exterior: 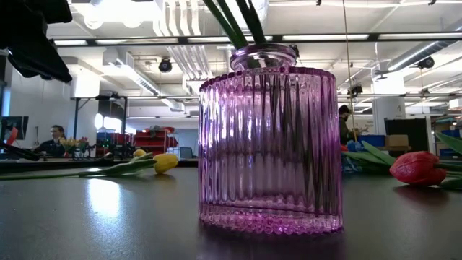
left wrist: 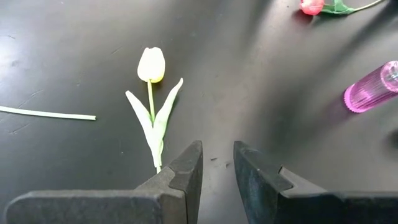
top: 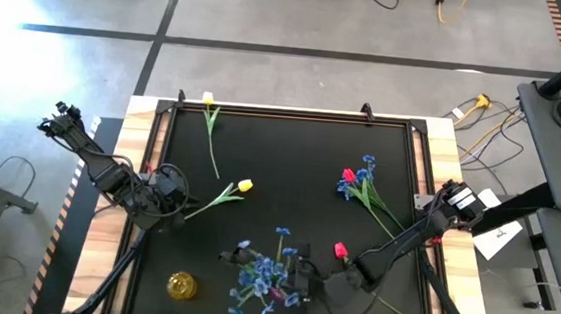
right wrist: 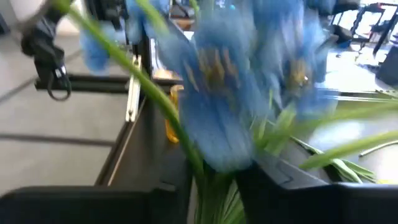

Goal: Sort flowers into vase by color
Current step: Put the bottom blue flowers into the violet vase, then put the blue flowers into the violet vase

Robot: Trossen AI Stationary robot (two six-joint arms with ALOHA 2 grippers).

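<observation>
- Your right tool (top: 303,279) is clamped on the blue spray (top: 263,273); stems sit between its fingers (right wrist: 280,186), blossoms right in front of them.
- The spray's stems stand in the purple vase (exterior: 268,141), just below that tool.
- Your left tool (left wrist: 217,171) has fingers slightly apart, holding nothing.
- A yellow tulip (left wrist: 151,65) lies on the counter (top: 290,158) just ahead of it, stem end beside one fingertip.

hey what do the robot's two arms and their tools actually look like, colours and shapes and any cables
Both arms are dark, near-black jointed links. The left arm ends at the left tool, whose two fingers are matte dark grey blocks, wedge-tipped with stepped inner faces. The right arm has a white-labelled section near its base, and the right tool shows as the same dark blocky form. Thin dark cabling bunches at the left arm's outer end.
</observation>
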